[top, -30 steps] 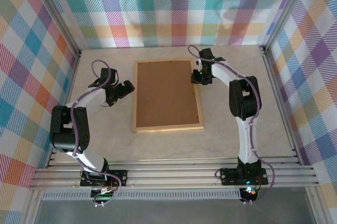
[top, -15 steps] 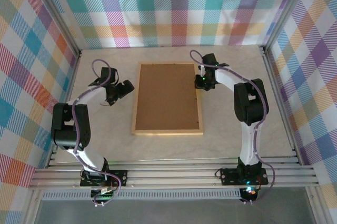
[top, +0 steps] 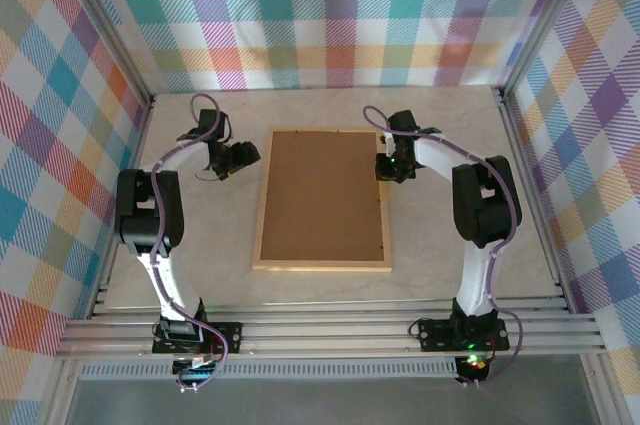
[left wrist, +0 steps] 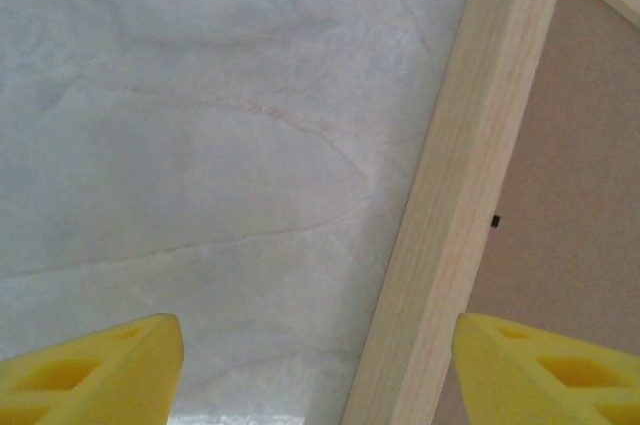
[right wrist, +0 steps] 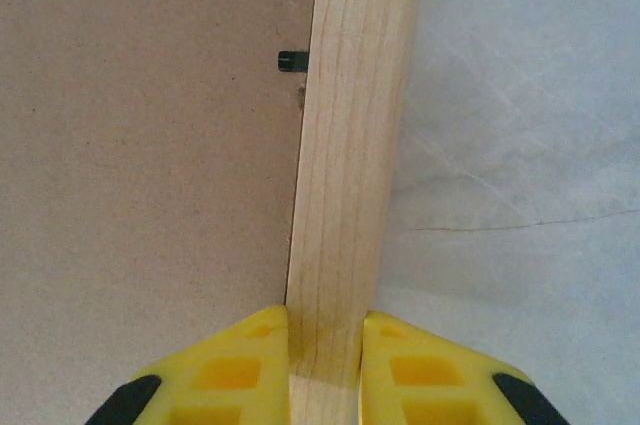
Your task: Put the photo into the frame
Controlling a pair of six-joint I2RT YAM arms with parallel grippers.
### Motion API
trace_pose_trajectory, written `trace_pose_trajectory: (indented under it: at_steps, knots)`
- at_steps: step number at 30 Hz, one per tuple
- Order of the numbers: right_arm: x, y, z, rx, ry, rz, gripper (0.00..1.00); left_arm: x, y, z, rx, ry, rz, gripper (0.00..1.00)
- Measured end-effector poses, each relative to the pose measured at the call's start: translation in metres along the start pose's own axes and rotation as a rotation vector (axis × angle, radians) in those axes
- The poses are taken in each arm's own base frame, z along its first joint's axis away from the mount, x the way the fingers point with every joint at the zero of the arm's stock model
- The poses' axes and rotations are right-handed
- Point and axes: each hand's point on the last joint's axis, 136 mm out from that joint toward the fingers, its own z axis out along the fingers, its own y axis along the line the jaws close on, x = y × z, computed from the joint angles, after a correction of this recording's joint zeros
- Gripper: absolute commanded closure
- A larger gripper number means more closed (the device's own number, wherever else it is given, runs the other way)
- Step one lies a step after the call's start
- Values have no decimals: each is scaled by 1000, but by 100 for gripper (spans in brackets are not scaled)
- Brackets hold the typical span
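Observation:
The frame lies flat on the table, its thin light wood rails around a brown backing board that faces up. The photo is out of view. My right gripper is shut on the frame's right rail near its far end, one yellow pad on each side. My left gripper stands open by the frame's far left corner. Its jaws straddle the left rail, the left pad well clear over bare table.
A small black retaining tab sits at the backing's edge by the right rail, another by the left rail. Pale marbled tabletop lies on both sides of the frame. Plaid walls enclose the table.
The frame has slid right and toward the near edge, the right gripper moving with it. The left arm has swung farther back and toward the frame's left corner, its jaws narrowing.

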Motion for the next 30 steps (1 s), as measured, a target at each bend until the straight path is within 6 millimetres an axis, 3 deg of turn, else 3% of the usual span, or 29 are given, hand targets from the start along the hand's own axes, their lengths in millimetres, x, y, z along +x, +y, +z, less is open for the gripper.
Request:
trace_pose_trajectory:
  at_steps: [6,14,30]
  knots:
    - [0,0,0,-1,2,1,81,-7,-9,13,20,55,52,26]
    - [0,1,0,-7,3,3,81,-3,-18,38,22,148,107,23]
    - [1,1,1,-30,2,20,80,0,-23,46,2,163,134,22]
